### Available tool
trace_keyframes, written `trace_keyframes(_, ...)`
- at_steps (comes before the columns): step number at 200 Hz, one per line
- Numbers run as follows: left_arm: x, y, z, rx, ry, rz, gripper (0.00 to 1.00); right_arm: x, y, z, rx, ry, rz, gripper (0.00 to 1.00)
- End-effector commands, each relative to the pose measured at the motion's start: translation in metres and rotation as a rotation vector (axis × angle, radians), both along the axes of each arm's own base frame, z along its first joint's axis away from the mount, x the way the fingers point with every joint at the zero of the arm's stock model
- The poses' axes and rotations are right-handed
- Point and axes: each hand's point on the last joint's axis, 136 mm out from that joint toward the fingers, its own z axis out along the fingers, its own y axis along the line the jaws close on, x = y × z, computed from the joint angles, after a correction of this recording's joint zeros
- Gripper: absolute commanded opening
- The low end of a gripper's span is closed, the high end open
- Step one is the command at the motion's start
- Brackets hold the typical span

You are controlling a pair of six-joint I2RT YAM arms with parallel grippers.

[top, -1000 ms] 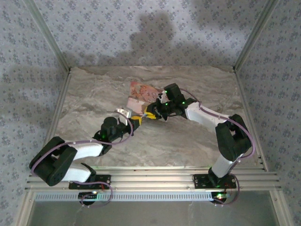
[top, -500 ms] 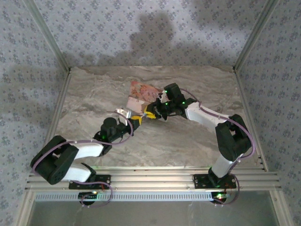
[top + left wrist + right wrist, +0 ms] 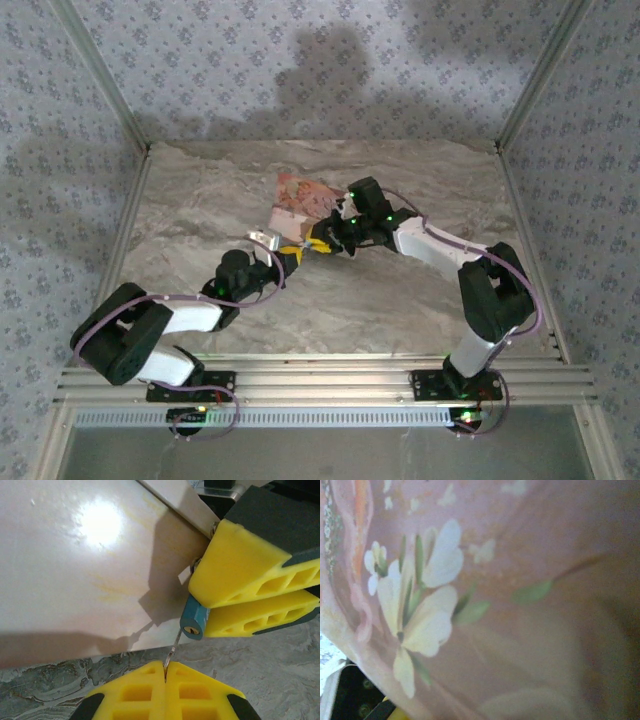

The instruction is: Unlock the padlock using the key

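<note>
The teal-blue padlock [image 3: 194, 621] is clamped between the yellow fingers [image 3: 250, 575] of my right gripper [image 3: 202, 608], keyhole face turned toward my left wrist camera. My left gripper [image 3: 165, 666] is shut on a thin metal key [image 3: 173, 647]. The key's tip reaches the left edge of the padlock's face, beside the keyhole and not in it. In the top view my left gripper [image 3: 291, 253] and right gripper [image 3: 320, 243] meet tip to tip at the front edge of the pink floral box [image 3: 298, 198]. The shackle is hidden.
The pink box's pale side [image 3: 85, 565] rises just left of the padlock. Its flowered surface [image 3: 485, 605] lies close against the right wrist camera. Marble tabletop [image 3: 200, 210] spreads around; metal frame posts [image 3: 135, 200] stand at the table's sides.
The left arm's elbow has shifted slightly to the right. Both grippers, the key and the padlock stay at almost the same spot.
</note>
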Motion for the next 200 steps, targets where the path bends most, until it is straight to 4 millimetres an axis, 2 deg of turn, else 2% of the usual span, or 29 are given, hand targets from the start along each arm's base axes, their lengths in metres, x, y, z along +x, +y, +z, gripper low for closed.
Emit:
trace_keyframes(1,-0.002,0.000,0.002,0.015,0.012,0.000,0.00,-0.007,-0.006,-0.011,-0.086,-0.010,0.043,0.00)
trace_keyframes(10,-0.004,0.003,-0.002,0.038,0.037,0.006,0.00,0.002,-0.007,-0.008,-0.112,-0.057,0.046,0.00)
trace_keyframes(56,-0.022,0.019,-0.018,0.130,0.133,0.016,0.00,0.011,-0.026,-0.061,-0.351,-0.172,0.092,0.00)
trace_keyframes(67,-0.025,0.021,-0.019,0.138,0.149,0.013,0.00,0.011,-0.028,-0.074,-0.368,-0.170,0.099,0.00)
trace_keyframes(75,-0.027,0.021,-0.020,0.145,0.160,0.010,0.00,0.015,-0.024,-0.074,-0.347,-0.168,0.090,0.00)
trace_keyframes(77,-0.028,0.021,-0.020,0.148,0.163,0.010,0.00,0.009,-0.027,-0.083,-0.354,-0.145,0.091,0.00)
trace_keyframes(80,-0.028,0.022,-0.021,0.152,0.168,0.011,0.00,0.008,-0.027,-0.086,-0.344,-0.135,0.090,0.00)
trace_keyframes(118,-0.029,0.018,-0.026,0.120,0.170,-0.008,0.00,0.007,-0.013,-0.067,-0.235,-0.108,0.077,0.00)
trace_keyframes(134,-0.026,0.014,-0.025,0.101,0.160,-0.012,0.00,0.005,-0.016,-0.060,-0.244,-0.103,0.084,0.00)
trace_keyframes(142,-0.024,0.012,-0.024,0.094,0.157,-0.018,0.00,0.002,-0.021,-0.062,-0.268,-0.094,0.093,0.00)
trace_keyframes(148,-0.023,0.009,-0.023,0.088,0.156,-0.024,0.00,0.000,-0.023,-0.064,-0.285,-0.093,0.101,0.07)
trace_keyframes(164,-0.021,0.006,-0.021,0.076,0.154,-0.035,0.00,0.000,-0.029,-0.062,-0.312,-0.112,0.095,0.42)
trace_keyframes(171,-0.021,0.005,-0.019,0.073,0.154,-0.040,0.00,-0.001,-0.031,-0.058,-0.317,-0.126,0.089,0.53)
trace_keyframes(184,-0.022,0.005,-0.014,0.062,0.149,-0.047,0.00,-0.004,-0.035,-0.053,-0.326,-0.148,0.078,0.60)
trace_keyframes(200,-0.022,0.009,-0.004,0.052,0.130,-0.044,0.00,-0.006,-0.040,-0.040,-0.317,-0.178,0.053,0.61)
